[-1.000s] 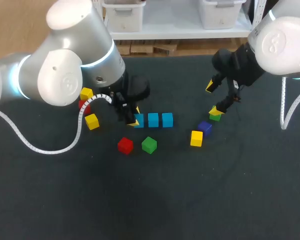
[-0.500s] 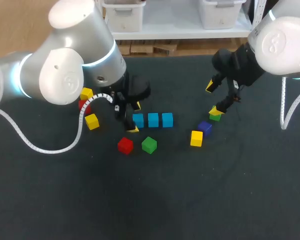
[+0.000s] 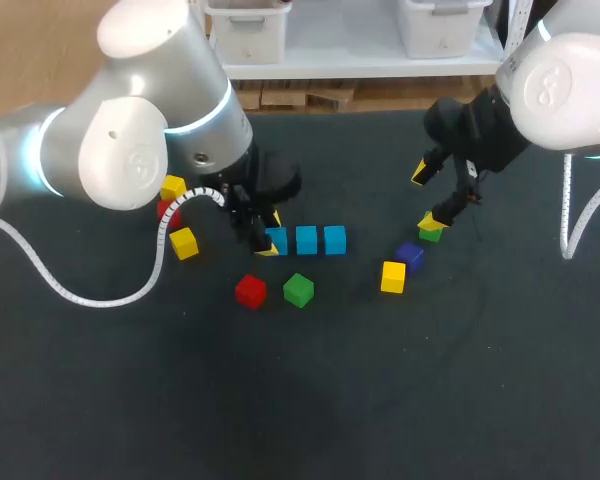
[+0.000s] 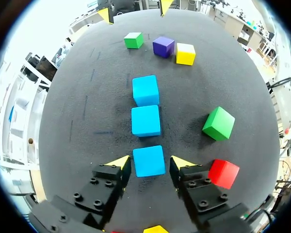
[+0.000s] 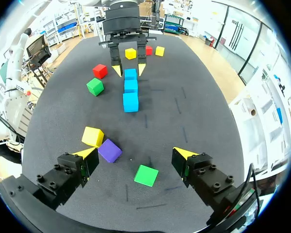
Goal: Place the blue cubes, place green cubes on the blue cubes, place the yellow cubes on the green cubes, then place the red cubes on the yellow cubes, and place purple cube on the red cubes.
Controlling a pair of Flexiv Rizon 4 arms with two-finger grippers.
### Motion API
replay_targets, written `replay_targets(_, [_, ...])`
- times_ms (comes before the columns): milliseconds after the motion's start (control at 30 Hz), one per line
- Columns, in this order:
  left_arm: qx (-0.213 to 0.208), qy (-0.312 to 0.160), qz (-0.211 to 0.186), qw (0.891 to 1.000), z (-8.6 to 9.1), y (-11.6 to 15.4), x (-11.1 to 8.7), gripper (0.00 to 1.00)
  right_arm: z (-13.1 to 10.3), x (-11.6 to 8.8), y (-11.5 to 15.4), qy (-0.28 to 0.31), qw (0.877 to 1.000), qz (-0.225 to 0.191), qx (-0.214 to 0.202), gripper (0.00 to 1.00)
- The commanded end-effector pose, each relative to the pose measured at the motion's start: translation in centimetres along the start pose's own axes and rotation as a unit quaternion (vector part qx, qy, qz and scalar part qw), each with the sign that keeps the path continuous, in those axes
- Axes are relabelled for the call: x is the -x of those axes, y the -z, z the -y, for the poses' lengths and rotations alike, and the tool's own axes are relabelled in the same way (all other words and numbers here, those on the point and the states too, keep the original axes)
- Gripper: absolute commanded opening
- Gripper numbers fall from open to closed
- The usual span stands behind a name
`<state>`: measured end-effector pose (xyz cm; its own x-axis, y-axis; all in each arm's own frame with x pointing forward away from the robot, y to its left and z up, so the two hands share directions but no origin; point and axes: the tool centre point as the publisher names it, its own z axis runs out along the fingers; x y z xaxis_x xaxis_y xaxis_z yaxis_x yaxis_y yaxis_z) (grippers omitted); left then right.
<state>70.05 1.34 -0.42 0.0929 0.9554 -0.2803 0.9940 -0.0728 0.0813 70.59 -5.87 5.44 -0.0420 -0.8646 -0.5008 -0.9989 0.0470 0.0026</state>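
The three blue cubes (image 3: 306, 239) lie in a straight row in the middle of the table (image 3: 310, 400), side by side with very small gaps. This row is the base layer that the task asks for first. The left gripper (image 4: 150, 162) is low at the end of the row that is toward my left arm. Its fingers are open only a little wider than the end blue cube (image 4: 149, 160), which sits between the yellow tips. A thin gap shows on each side, so I judge that it grips nothing. Such a position suits either a release or a small correction of the row; I cannot say which.

The right gripper (image 5: 135, 153) hangs over the other group of cubes, with its fingers spread wide and empty. A green cube (image 5: 146, 174) lies on the table under it, between the two fingers but touching neither. The purple cube (image 5: 109, 150) is just beside one finger, and a yellow cube (image 5: 92, 136) is just beside the purple one. I think this arm is placed here because green is the next colour to go on the blue.

The second green cube (image 3: 298, 290) and a red cube (image 3: 250, 291) lie near the row. A second yellow cube (image 3: 184, 243), a third yellow cube (image 3: 173, 187) and another red cube (image 3: 167, 209) are beside the left arm, the red one partly hidden. No box or tray holds any cube; all rest directly on the dark table cover. Nothing is stacked yet.
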Motion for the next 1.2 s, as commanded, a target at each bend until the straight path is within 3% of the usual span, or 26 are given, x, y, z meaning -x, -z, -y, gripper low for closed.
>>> replay_targets(33, [-0.002, -0.002, 0.001, 1.000, -0.2, -0.1, 0.0, 0.40, 0.1, 0.0, 0.0, 0.001, 1.000, 0.001, 0.001, 1.00])
replay_targets(67, [-0.002, -0.003, 0.000, 1.000, -0.2, -0.1, 0.1, 0.49, 0.1, 0.0, 0.0, 0.001, 1.000, 0.001, 0.001, 1.00])
replay_targets(167, [-0.002, -0.005, 0.000, 1.000, -0.2, -0.1, 0.1, 0.49, 0.1, 0.0, 0.0, 0.001, 1.000, 0.001, 0.001, 1.00])
replay_targets(233, [-0.001, -0.007, 0.003, 1.000, -0.2, -0.1, 0.1, 0.35, 0.1, 0.0, 0.0, 0.001, 1.000, 0.001, 0.001, 1.00])
replay_targets(267, [-0.002, -0.007, 0.002, 1.000, -0.2, -0.1, 0.1, 0.36, 0.1, 0.0, 0.0, 0.001, 1.000, 0.001, 0.001, 1.00])
replay_targets(300, [-0.003, -0.007, 0.001, 1.000, -0.2, -0.1, 0.1, 0.45, 0.1, 0.0, 0.0, 0.001, 1.000, 0.001, 0.001, 1.00])
replay_targets(333, [-0.003, -0.007, 0.000, 1.000, -0.2, -0.1, 0.1, 0.62, 0.1, 0.0, 0.0, 0.001, 1.000, 0.001, 0.001, 1.00])
replay_targets(367, [-0.004, -0.007, -0.001, 1.000, -0.2, -0.1, 0.2, 0.97, 0.1, 0.0, 0.0, 0.001, 1.000, 0.001, 0.001, 1.00])
replay_targets(400, [-0.004, -0.007, -0.002, 1.000, -0.2, -0.1, 0.2, 1.00, 0.1, 0.0, 0.0, 0.001, 1.000, 0.001, 0.001, 1.00])
replay_targets(567, [-0.002, -0.004, -0.002, 1.000, -0.1, 0.5, 0.3, 1.00, 0.1, 0.0, 0.0, 0.001, 1.000, 0.001, 0.001, 1.00])
replay_targets(767, [0.020, -0.002, 0.010, 1.000, 0.7, 3.5, 0.4, 1.00, 0.1, 0.0, 0.0, 0.001, 1.000, 0.001, 0.001, 1.00])
replay_targets(1200, [0.046, 0.052, 0.052, 0.996, 3.0, 9.7, -0.9, 1.00, 0.1, 0.0, 0.0, 0.001, 1.000, 0.001, 0.001, 1.00])
